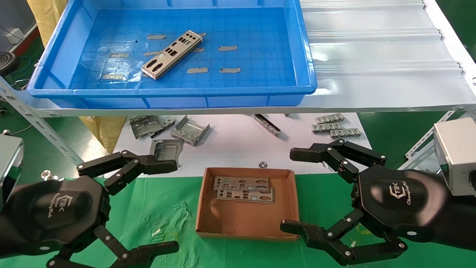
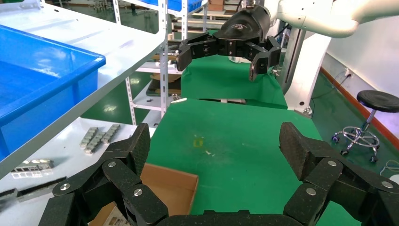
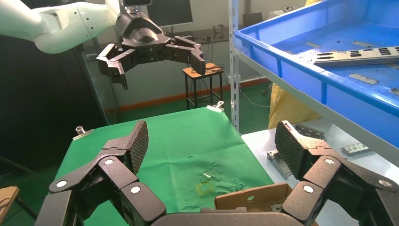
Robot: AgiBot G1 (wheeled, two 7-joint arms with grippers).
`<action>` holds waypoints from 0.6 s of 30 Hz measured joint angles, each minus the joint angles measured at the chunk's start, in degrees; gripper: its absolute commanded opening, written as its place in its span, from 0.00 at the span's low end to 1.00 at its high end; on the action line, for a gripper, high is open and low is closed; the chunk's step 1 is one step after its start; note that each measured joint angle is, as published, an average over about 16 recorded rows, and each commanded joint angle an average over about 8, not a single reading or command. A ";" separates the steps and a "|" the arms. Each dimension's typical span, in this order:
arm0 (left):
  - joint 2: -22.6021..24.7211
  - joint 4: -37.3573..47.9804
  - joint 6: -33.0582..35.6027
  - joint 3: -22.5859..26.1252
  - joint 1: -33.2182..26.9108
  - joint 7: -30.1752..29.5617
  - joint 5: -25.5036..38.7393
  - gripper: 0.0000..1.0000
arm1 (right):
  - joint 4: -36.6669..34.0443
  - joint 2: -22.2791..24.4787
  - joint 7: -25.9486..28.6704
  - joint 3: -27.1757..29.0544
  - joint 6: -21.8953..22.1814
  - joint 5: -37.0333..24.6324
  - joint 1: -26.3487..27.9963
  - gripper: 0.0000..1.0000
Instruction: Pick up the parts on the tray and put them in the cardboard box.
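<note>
One part [image 1: 172,54] is lying alone on the grid floor of the tray [image 1: 305,59], which is sitting on a white shelf [image 1: 372,56] at the far side of the scene, raised above the tabletop [image 1: 156,208] with its green cloth. The plate is resting flat among bits of grey tape, left of the tray's middle, its long axis running diagonally from near-left to far-right. Two more parts [image 1: 243,189] are lying flat and overlapping in the far half of the cardboard box [image 1: 293,201], which is sitting on the green cloth between the two arms.

The left end effector [image 1: 156,206] is hovering near and to the left of the box, jaws spread wide and holding nothing; the left wrist view shows its pads [image 2: 139,148] well apart over bare cloth. The right end effector [image 1: 297,191] is hanging at the box's right wall, equally wide open and empty.

The remaining plate is lying far from both, up on the shelf and beyond the box. Judging from the head view, it sits to the left of the box, so the left arm looks the nearer of the two, though the right arm seems able to reach it too. Whichever arm goes will probably need to rise over the tray's near wall and turn its jaws across the plate's narrow width, square to that diagonal.

Bent grey brackets [image 1: 167,130] and small ribbed strips [image 1: 334,124] are lying on the white sheet under the shelf, apart from the task.
</note>
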 measured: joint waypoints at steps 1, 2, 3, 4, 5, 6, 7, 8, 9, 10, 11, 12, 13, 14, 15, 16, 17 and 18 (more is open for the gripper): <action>0.00 0.00 0.00 0.00 0.00 0.00 0.00 1.00 | 0.00 0.00 0.00 0.00 0.00 0.00 0.00 1.00; 0.00 0.00 0.00 0.00 0.00 0.00 0.00 1.00 | 0.00 0.00 0.00 0.00 0.00 0.00 0.00 1.00; 0.00 0.00 0.00 0.00 0.00 0.00 0.00 1.00 | 0.00 0.00 0.00 0.00 0.00 0.00 0.00 1.00; 0.00 0.00 0.00 0.00 0.00 0.00 0.00 1.00 | 0.00 0.00 0.00 0.00 0.00 0.00 0.00 1.00; 0.00 0.00 0.00 0.00 0.00 0.00 0.00 1.00 | 0.00 0.00 0.00 0.00 0.00 0.00 0.00 1.00; 0.00 0.00 0.00 0.00 0.00 0.00 0.00 1.00 | 0.00 0.00 0.00 0.00 0.00 0.00 0.00 1.00; 0.00 0.00 0.00 0.00 0.00 0.00 0.00 1.00 | 0.00 0.00 0.00 0.00 0.00 0.00 0.00 1.00; 0.00 0.00 0.00 0.00 0.00 0.00 0.00 1.00 | 0.00 0.00 0.00 0.00 0.00 0.00 0.00 1.00; 0.00 0.00 0.00 0.00 0.00 0.00 0.00 1.00 | 0.00 0.00 0.00 0.00 0.00 0.00 0.00 1.00; 0.00 0.00 0.00 0.00 0.00 0.00 0.00 1.00 | 0.00 0.00 0.00 0.00 0.00 0.00 0.00 1.00; 0.00 0.00 0.00 0.00 0.00 0.00 0.00 1.00 | 0.00 0.00 0.00 0.00 0.00 0.00 0.00 1.00; 0.00 0.00 0.00 0.00 0.00 0.00 0.00 1.00 | 0.00 0.00 0.00 0.00 0.00 0.00 0.00 1.00; 0.00 0.00 0.00 0.00 0.00 0.00 0.00 1.00 | 0.00 0.00 0.00 0.00 0.00 0.00 0.00 1.00; 0.00 0.00 0.00 0.00 0.00 0.00 0.00 1.00 | 0.00 0.00 0.00 0.00 0.00 0.00 0.00 1.00; 0.00 0.00 0.00 0.00 0.00 0.00 0.00 1.00 | 0.00 0.00 0.00 0.00 0.00 0.00 0.00 1.00; 0.00 0.00 0.00 0.00 0.00 0.00 0.00 1.00 | 0.00 0.00 0.00 0.00 0.00 0.00 0.00 1.00; 0.00 0.00 0.00 0.00 0.00 0.00 0.00 1.00 | 0.00 0.00 0.00 0.00 0.00 0.00 0.00 1.00; 0.00 0.00 0.00 0.00 0.00 0.00 0.00 1.00 | 0.00 0.00 0.00 0.00 0.00 0.00 0.00 1.00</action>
